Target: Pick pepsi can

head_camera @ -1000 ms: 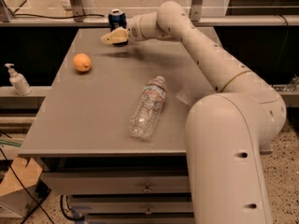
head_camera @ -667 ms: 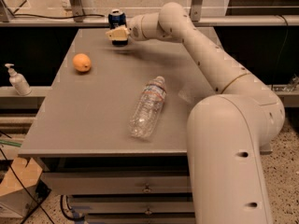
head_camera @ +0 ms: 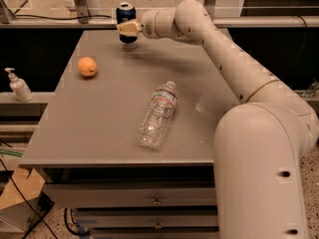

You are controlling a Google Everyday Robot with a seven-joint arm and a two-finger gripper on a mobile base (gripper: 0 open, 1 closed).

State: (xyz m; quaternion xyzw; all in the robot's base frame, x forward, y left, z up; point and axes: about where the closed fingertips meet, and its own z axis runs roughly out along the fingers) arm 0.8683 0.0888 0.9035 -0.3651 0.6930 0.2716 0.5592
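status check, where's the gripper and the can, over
Gripper at the can, far edge of table. Can upright, hold not confirmed. Orange and bottle lie nearer, apart from it, not in the way.

The tool (head_camera: pixel 128 30) was at the pepsi can (head_camera: pixel 124 11), far on the counter (head_camera: pixel 99 128); orange (head_camera: pixel 86 66) and water bottle (head_camera: pixel 158 114) lay well clear, open surface between.

Single cam only, set high, close behind big cream rounded plastic arm housing (head_camera: pixel 259 173), which fills lower right, v. near lens. Looks down & fwd across flat grey rectangular table (head_camera: pixel 99 128), near edge low in frame, far edge near top. Gripper (head_camera: pixel 128 29) far off, top centre-left, clamped round small dark blue cylindrical metal pepsi can (head_camera: pixel 125 11).
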